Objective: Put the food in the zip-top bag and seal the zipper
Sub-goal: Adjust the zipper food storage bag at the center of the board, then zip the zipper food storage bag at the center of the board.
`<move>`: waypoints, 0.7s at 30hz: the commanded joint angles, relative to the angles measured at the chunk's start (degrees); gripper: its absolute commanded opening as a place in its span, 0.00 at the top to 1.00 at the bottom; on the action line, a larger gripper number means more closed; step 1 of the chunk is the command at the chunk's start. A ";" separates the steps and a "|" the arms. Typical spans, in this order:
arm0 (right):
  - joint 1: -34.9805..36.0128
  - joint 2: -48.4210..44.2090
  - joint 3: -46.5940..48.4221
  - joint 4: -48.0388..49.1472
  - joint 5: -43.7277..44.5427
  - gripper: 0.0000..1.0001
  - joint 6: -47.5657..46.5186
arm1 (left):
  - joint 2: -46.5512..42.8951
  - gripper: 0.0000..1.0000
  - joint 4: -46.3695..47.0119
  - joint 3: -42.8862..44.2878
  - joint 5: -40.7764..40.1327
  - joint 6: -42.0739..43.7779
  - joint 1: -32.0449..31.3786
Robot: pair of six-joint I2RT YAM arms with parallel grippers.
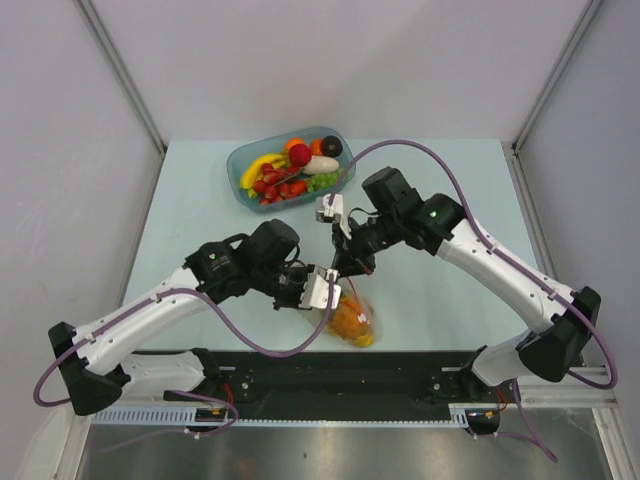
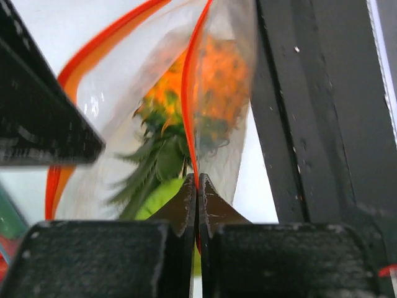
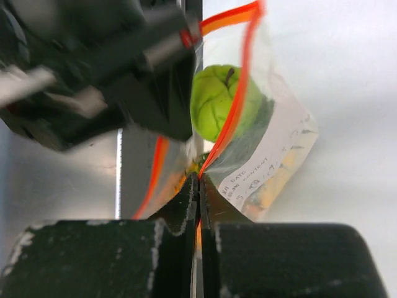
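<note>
The clear zip-top bag point(image 1: 352, 318) hangs between both grippers near the table's front edge, and its mouth gapes. Inside it I see food: an orange pineapple piece with green leaves point(image 2: 217, 81) and a light green fruit point(image 3: 214, 102). My left gripper point(image 2: 197, 179) is shut on one side of the red-orange zipper point(image 2: 189, 93). My right gripper point(image 3: 200, 177) is shut on the zipper point(image 3: 239, 93) on the opposite side. In the top view the left gripper point(image 1: 325, 290) and right gripper point(image 1: 345, 268) stand close together above the bag. More food point(image 1: 285, 180) lies in the tray.
A teal-blue oval tray point(image 1: 240, 158) stands at the back centre, holding a banana, red berries, grapes and other toy fruit. A black rail point(image 1: 400, 370) runs along the near table edge just below the bag. The bag carries a white written label point(image 3: 273, 161).
</note>
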 commanded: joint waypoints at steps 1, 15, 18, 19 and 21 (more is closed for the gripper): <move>1.34 1.78 6.47 2.58 -0.03 1.00 -5.17 | -4.05 1.00 13.63 -4.90 -1.69 -13.68 -0.69; -6.01 0.05 6.14 6.44 4.72 0.07 -2.37 | -5.64 1.00 18.92 -8.53 6.30 -25.31 6.69; -12.53 -4.08 4.73 6.36 2.88 0.05 -1.75 | -5.64 1.00 18.31 -8.70 7.27 -24.78 7.57; -13.76 -5.32 4.20 6.19 2.18 0.04 -2.01 | -5.64 1.00 18.04 -8.70 7.18 -24.60 7.57; -16.48 -9.79 2.01 5.31 2.17 0.04 -4.64 | -5.64 1.00 17.78 -8.44 7.10 -24.51 8.10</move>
